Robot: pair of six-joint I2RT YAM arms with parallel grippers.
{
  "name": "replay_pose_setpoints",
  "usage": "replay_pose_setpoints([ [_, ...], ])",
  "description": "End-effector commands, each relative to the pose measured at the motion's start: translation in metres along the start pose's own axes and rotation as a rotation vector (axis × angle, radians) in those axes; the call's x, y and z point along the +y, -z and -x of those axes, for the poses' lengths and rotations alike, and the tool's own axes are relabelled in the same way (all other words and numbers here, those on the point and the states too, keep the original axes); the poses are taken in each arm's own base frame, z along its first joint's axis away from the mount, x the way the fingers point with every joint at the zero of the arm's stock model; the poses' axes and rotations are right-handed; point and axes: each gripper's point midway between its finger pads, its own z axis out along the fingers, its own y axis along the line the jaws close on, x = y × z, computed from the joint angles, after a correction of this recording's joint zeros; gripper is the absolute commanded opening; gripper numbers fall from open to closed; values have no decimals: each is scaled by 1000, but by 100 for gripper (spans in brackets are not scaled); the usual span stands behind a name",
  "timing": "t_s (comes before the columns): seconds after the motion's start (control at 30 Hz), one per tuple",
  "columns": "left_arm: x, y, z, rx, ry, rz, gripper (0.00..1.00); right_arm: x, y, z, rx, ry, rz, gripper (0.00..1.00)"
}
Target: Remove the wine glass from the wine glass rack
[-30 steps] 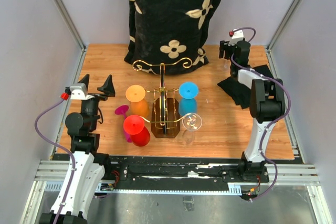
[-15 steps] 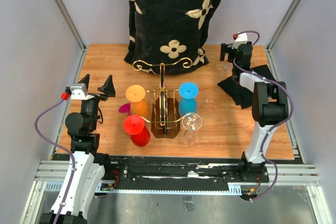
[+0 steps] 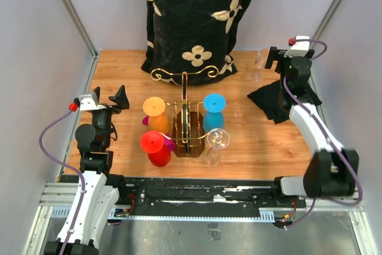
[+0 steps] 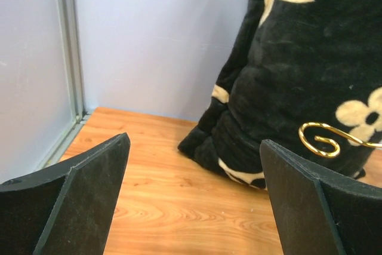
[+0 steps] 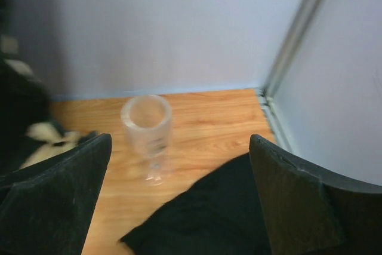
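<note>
Left claw [image 4: 195, 143] and right claw [image 5: 179, 141] spread wide, both empty.
Clear wine glass [image 3: 218, 139] hanging on wine glass rack [image 3: 181, 131]: judged light, brittle, slick; grip stem, not bowl.

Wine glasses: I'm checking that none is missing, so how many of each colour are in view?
Orange glass: 1
Blue glass: 1
Red glass: 1
Magenta glass, partly hidden: 1
Clear glasses: 2
Total: 6
</note>
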Motion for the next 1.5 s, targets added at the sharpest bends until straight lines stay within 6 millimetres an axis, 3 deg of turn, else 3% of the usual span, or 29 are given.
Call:
replay_pose_setpoints([
  [0.0,11,-6,16,4,11,86,94,58,76,31,77,-167,240,95],
  [0.07,15,-7,13,37,25,119,90,99,113,39,166,-304,458,87],
  [0.17,18,-7,10,82,56,149,88,146,163,51,283,-512,739,75],
  [0.23,17,-5,5,112,70,149,88,162,188,45,380,-596,824,69],
  [0.33,15,-2,3,128,92,145,87,172,210,38,431,-625,866,68],
  [0.53,11,0,-4,153,121,130,88,190,234,32,512,-689,961,67],
  [0.83,13,2,-7,163,124,140,89,203,252,19,578,-698,1008,60],
  [1.0,15,4,-9,164,122,153,90,210,259,15,603,-694,1033,38],
  [1.17,17,4,-9,164,121,160,90,214,264,12,625,-693,1060,31],
  [1.33,18,5,-8,164,115,170,91,212,268,13,628,-700,1059,3],
  [1.47,18,5,-8,166,117,169,91,204,266,19,587,-704,1014,1],
])
